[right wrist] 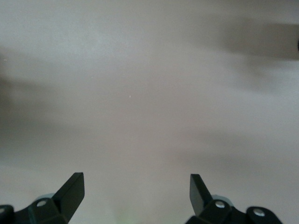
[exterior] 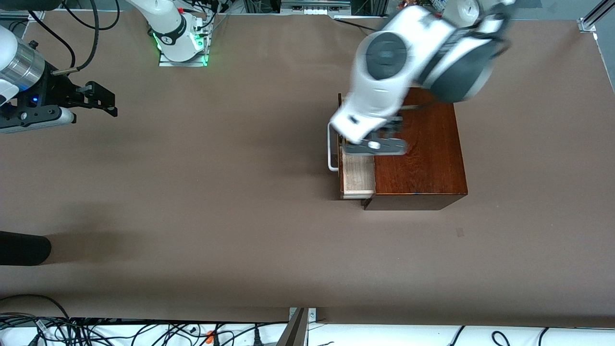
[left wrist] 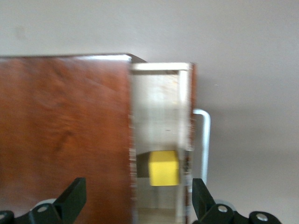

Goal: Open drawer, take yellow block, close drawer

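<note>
The dark reddish-brown box (exterior: 418,154) stands toward the left arm's end of the table. Its drawer (exterior: 358,175) is pulled partly out toward the right arm's end, pale inside, with the white handle (exterior: 331,149) in front. In the left wrist view the yellow block (left wrist: 164,168) lies in the drawer (left wrist: 159,107), beside the box top (left wrist: 65,130) and the handle (left wrist: 205,140). My left gripper (left wrist: 138,196) hangs open over the drawer and box edge (exterior: 374,143), holding nothing; its hand hides the block in the front view. My right gripper (exterior: 114,105) waits open over bare table (right wrist: 135,186).
A black rounded object (exterior: 24,247) juts onto the table at the right arm's end, nearer the front camera. The right arm's base (exterior: 180,38) stands at the back edge. Cables (exterior: 144,331) run along the near edge.
</note>
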Motion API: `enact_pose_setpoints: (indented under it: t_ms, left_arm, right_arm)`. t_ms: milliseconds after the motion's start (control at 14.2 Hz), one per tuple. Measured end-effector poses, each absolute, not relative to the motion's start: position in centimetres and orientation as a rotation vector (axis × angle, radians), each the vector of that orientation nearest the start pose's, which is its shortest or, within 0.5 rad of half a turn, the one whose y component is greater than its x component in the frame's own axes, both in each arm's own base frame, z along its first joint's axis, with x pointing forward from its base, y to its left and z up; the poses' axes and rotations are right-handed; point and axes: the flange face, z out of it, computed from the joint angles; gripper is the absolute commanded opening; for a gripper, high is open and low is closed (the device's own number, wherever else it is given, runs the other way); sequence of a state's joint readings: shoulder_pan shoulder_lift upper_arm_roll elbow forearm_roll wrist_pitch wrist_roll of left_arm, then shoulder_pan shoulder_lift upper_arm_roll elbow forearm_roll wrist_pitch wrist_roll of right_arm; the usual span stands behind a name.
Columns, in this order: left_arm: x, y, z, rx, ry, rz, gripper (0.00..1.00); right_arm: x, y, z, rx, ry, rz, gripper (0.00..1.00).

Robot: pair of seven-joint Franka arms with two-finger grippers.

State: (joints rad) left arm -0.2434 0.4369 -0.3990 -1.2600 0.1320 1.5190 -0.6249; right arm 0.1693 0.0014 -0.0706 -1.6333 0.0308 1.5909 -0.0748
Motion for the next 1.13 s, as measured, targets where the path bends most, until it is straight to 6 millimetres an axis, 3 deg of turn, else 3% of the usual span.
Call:
enact_pose_setpoints:
  t_ms: [211,422,703,914,1125]
  left_arm:
    - [58.6,-27.3,54.1,-3.076,0.09,0.242,1.0]
    - [59.3,-21.3,56.3,-3.092,0.164,0.277,1.0]
    - [59.6,-13.4,59.5,-3.137,0.18,0.253,1.0]
    - [58.7,-7.9,60.0,-3.153,0.225,0.224,1.0]
    - [57.5,-4.8,59.6,-3.154,0.204,0.092,1.0]
  right_arm:
    - [55.2,8.8,59.1,-3.05,-0.328,0.068,1.0]
    - [55.7,14.8,56.5,-2.98,-0.451,0.132,1.0]
    - [54.5,25.9,53.5,-2.827,-0.737,0.181,1.0]
    - [52.3,35.4,53.0,-2.728,-1.018,0.12,1.0]
    - [50.1,43.5,52.2,-2.614,-1.264,0.047,1.0]
